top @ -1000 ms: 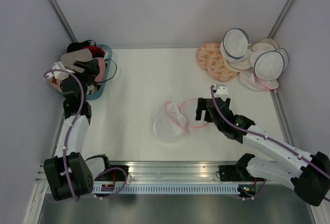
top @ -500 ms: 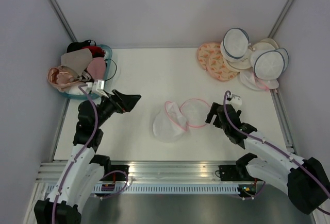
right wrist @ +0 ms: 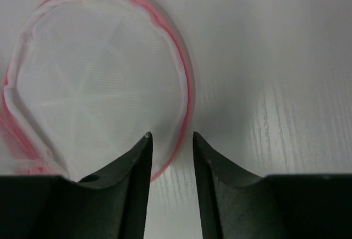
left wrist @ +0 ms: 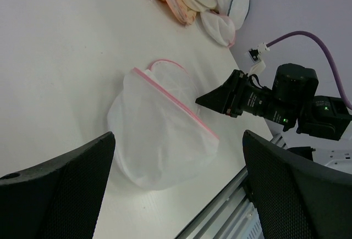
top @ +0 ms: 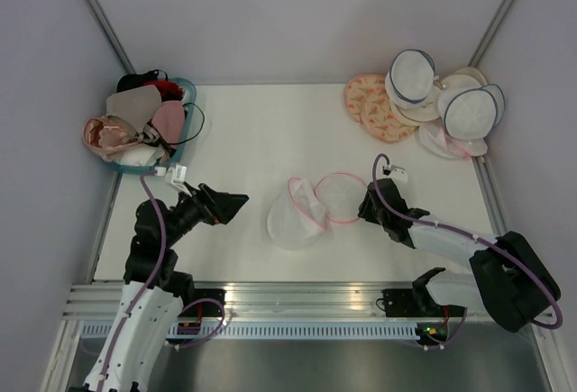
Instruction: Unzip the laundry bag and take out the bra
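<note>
Right claw [right wrist: 170,135] now narrower, astride laundry bag [right wrist: 99,85] rim.

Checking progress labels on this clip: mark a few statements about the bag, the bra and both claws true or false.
1. The laundry bag lies unzipped, its lid folded open. True.
2. The left claw is shut on the bag. False: it is open and apart from the bag.
3. The right claw has its fingertips either side of the bag's pink rim. True.
4. The taupe bra lies on the table beside the bag. False: it lies on the heap in the teal basket.
</note>
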Available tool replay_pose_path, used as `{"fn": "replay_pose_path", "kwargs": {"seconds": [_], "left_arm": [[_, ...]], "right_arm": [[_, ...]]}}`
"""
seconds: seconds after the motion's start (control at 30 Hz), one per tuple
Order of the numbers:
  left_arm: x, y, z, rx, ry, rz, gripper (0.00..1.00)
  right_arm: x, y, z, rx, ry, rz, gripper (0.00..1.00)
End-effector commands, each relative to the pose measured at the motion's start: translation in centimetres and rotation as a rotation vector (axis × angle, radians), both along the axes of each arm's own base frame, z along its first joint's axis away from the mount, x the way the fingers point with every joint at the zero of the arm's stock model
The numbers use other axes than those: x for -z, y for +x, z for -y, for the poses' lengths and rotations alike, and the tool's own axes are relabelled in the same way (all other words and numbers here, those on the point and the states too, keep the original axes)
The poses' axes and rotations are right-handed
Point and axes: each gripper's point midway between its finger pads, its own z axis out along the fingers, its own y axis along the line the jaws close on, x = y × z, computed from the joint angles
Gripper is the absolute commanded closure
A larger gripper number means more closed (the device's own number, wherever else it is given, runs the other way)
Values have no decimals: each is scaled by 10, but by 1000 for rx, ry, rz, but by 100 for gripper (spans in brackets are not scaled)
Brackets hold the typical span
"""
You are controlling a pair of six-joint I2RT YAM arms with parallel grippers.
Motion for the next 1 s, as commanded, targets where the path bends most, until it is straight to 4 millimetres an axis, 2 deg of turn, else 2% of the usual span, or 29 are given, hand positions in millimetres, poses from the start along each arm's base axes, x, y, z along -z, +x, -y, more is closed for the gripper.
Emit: {"fn": "replay_pose_path", "kwargs": {"seconds": [0.0, 0.03, 0.07, 0.1, 0.13, 0.17, 0.3, 0.33, 0.4, 0.43, 0.47, 0.53, 0.57, 0.63, 0.67, 0.73, 0.77, 0.83, 0.9, 0.93, 0.97], "left_arm": [[-2, -6, 1, 27, 30, 6, 0], [-3, -7, 1, 29, 32, 13, 0], [-3, -8, 1, 27, 31, 13, 0], [-3, -9, 1, 27, 31, 16, 0], [-4, -10, 0, 24, 31, 19, 0], [-3, -10, 0, 24, 32, 14, 0], [-1, -15, 1, 38, 34, 9, 0], [-1, -17, 1, 41, 35, 4, 0], [-2, -19, 1, 43, 39, 3, 0], [-2, -19, 1, 42, 40, 4, 1], [-4, -21, 0, 42, 40, 9, 0], [-5, -22, 0, 44, 41, 14, 0], [-4, -23, 0, 45, 42, 11, 0], [-4, -24, 0, 41, 42, 13, 0], [-4, -24, 0, 39, 40, 12, 0], [-2, -24, -1, 37, 36, 4, 0], [-1, -25, -1, 37, 34, 0, 0], [0, -25, 0, 36, 32, -5, 0], [0, -26, -1, 33, 31, -5, 0], [2, -26, -1, 33, 31, -13, 0], [2, -26, -1, 31, 29, -15, 0]], "right_arm": [[-2, 14, 11, 69, -77, -5, 61], [0, 14, 14, 89, -89, -17, 66], [0, 15, 15, 90, -98, -20, 78], [3, 15, 17, 99, -112, -32, 85], [4, 15, 18, 119, -111, -41, 95], [2, 17, 18, 125, -113, -39, 100], [0, 21, 26, 171, -146, -32, 100], [-3, 20, 35, 214, -172, -24, 100], [-24, 25, 42, 262, -174, 32, 100], [-33, 23, 60, 322, -244, 52, 100], [-56, 30, 63, 355, -235, 108, 100], [-78, 28, 81, 409, -310, 140, 100], [-108, 34, 91, 461, -342, 210, 99], [-130, 32, 101, 485, -401, 231, 100], [-153, 36, 107, 521, -421, 275, 100], [-169, 33, 115, 519, -495, 271, 100], [-185, 36, 118, 544, -516, 293, 100], [-198, 42, 114, 476, -567, 279, 100], [-192, 47, 105, 381, -642, 218, 99], [-196, 50, 100, 366, -669, 216, 100], [-188, 53, 96, 343, -745, 183, 100]]}}
